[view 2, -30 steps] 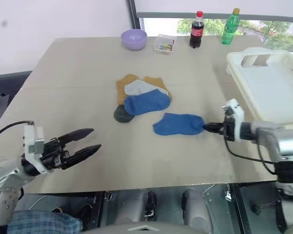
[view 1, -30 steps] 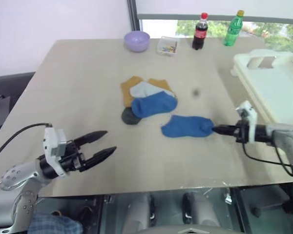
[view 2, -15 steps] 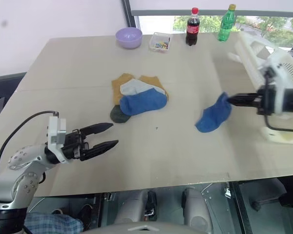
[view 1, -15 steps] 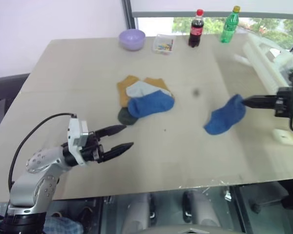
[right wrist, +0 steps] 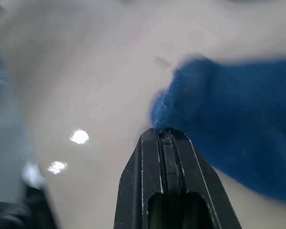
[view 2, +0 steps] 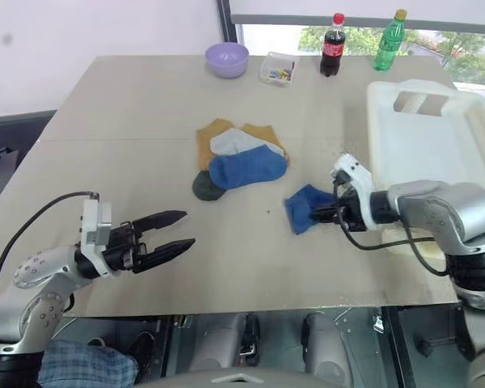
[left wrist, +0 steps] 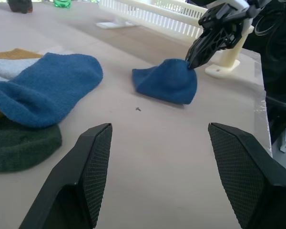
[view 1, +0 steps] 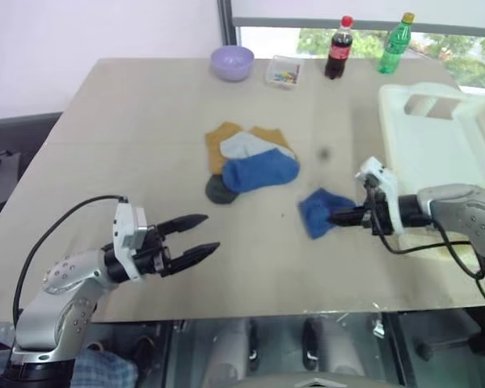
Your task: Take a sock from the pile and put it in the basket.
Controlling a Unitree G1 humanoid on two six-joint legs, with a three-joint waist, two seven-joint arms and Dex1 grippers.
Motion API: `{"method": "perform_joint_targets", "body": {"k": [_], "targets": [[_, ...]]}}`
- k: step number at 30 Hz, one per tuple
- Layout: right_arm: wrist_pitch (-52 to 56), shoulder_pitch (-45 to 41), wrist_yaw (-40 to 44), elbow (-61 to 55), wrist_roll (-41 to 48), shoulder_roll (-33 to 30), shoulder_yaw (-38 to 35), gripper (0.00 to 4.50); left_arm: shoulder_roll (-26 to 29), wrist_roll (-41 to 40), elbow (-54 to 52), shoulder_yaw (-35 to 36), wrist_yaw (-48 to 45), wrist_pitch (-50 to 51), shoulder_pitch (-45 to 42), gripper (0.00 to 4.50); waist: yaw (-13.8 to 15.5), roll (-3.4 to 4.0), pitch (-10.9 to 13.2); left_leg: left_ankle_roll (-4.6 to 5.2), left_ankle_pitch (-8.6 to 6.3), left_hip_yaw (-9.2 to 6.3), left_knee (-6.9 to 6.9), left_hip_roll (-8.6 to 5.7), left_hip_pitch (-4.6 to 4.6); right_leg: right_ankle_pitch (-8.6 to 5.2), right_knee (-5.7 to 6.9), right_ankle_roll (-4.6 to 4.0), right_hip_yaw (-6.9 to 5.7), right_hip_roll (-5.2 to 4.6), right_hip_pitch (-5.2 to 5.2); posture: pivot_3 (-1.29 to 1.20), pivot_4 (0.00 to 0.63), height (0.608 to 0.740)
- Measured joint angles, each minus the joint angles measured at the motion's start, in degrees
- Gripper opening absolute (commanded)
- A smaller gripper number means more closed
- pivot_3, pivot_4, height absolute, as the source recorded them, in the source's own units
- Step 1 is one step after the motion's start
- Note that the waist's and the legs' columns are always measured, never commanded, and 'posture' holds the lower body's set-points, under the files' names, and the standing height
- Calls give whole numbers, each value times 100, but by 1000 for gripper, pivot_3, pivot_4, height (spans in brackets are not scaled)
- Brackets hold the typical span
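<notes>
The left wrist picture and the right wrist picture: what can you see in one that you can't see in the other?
The left wrist view alone has the pile of socks, the white basket, the bottoms of two bottles, and the left gripper with its fingers wide apart over the table.

The right wrist view alone gives a close look down the right gripper's own shut fingers.

Both have the blue sock pinched in the right gripper, and bare tabletop.
</notes>
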Motion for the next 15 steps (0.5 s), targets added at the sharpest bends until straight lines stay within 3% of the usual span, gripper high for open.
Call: {"method": "perform_joint_targets", "body": {"k": [12, 15], "targets": [[-875, 516, 518, 1298, -513, -1184, -345, 61, -46, 29, 44, -3, 35, -106, -128, 3448, 8, -9, -5, -3, 3, -1, 8, 0, 2, 1, 0, -2, 1, 3, 9, 0, 150, 733], [-1013, 624, 577, 1374, -589, -1233, -385, 61, -48, 67, 114, -20, 22, -123, -167, 3448, -9, -9, -5, -3, 3, -2, 7, 6, 7, 1, 6, -2, 1, 12, 7, 0, 150, 733]]}}
